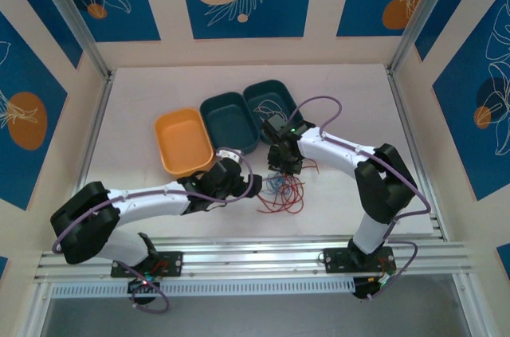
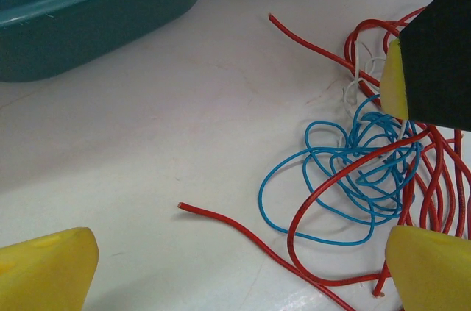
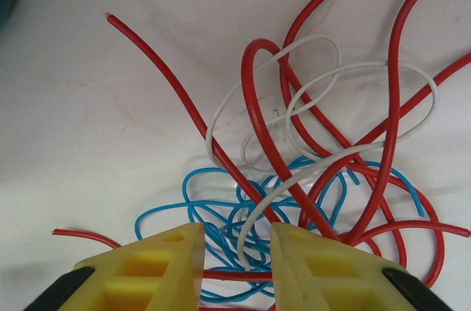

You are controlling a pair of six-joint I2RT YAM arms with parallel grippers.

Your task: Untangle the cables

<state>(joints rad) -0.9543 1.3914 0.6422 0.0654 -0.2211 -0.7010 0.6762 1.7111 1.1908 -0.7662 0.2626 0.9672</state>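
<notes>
Cables: a loose tangle of red, blue and white wires (image 1: 283, 190) (image 2: 353, 171) (image 3: 294, 179) lies on the white tabletop (image 1: 143, 98), near its middle, between the two pincers.
Red strands: the longest loops; they spread out to the right of the heap, and in the left wrist view one free end (image 2: 184, 207) trails off to the left.
Blue strand: coiled in tight loops (image 2: 324, 179) at the heart of the heap, with red arcs crossing over it.
White strand: a few curves (image 3: 309, 109) threaded through the red loops, on the far side of the blue coil.
Left pincer: (image 1: 256, 187) (image 2: 235, 274) jaws spread fully wide and gripping nothing, low over the tabletop just left of the tangle.
Right pincer: (image 1: 283, 165) (image 3: 237, 252) pointing down onto the heap, with its jaws a narrow gap apart. A white strand and some blue loops run into that gap, which is wider than the wires.
Trays: an orange tray (image 1: 185, 142) and two teal trays (image 1: 231, 122) (image 1: 271, 100) sit in a row behind the cables, apart from them.
</notes>
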